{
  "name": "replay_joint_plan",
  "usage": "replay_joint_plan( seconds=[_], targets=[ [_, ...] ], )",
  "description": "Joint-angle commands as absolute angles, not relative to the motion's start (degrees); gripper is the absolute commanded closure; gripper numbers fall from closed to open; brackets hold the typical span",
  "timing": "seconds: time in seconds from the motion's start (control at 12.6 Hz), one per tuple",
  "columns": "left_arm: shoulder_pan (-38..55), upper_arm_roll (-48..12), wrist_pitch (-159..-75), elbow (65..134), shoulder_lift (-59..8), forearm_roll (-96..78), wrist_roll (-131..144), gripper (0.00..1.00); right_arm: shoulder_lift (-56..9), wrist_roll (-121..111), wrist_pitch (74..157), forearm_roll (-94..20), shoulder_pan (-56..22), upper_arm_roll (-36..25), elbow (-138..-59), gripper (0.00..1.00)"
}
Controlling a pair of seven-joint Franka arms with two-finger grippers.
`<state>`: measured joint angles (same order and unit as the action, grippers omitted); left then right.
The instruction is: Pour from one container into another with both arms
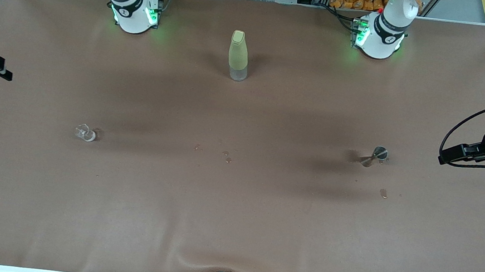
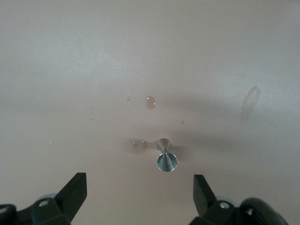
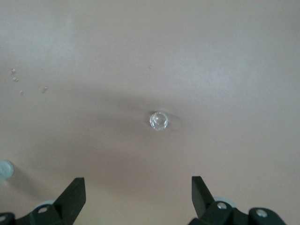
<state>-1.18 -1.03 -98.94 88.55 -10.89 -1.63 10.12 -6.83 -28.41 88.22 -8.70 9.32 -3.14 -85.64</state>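
Brown cloth-covered table [image 1: 232, 226] spanning the whole workspace, spotted with a few wet drops [image 1: 226, 156] near its middle. Standing upright toward the left arm's end: steel jigger [image 1: 376, 156], long axis vertical, one cone's open mouth facing up, narrow waist below it. Resting toward the right arm's end: small clear glass container [image 1: 85, 133], well apart from the jigger. Standing between the arm bases, farther from the front camera: tall yellow-green bottle [image 1: 238, 55]. Hovering over the table's edge near the jigger: left gripper [image 2: 139, 194], fingers spread wide, gripping nothing. Hanging over the table by the glass container: right gripper [image 3: 138, 197], fingers likewise parted and empty.
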Motion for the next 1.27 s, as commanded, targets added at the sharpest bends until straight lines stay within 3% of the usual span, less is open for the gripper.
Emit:
replay_joint_plan(
  seconds=[0.0, 0.24, 0.55, 1.19],
  targets=[
    [-1.1, -1.2, -98.1, 88.3, -10.3, -0.5, 10.8, 0.00, -9.0, -38.9, 89.0, -12.9, 13.9, -2.6, -85.8, 0.00],
    [-1.1, -1.2, -98.1, 88.3, -10.3, -0.6, 10.8, 0.00, -9.2, -45.1, 90.0, -14.9, 16.2, -2.6, -88.4, 0.00],
    [-1.1, -1.2, -98.1, 88.3, -10.3, -0.5, 10.8, 0.00, -11.9, -66.6, 91.2, -26.8, 22.6, -2.6, -94.6, 0.00],
    [-1.1, -1.2, -98.1, 88.3, -10.3, -0.5, 10.7, 0.00, -23.2, -101.0, 92.3, -44.5, 27.6, -2.6, -99.7, 0.00]
  ],
)
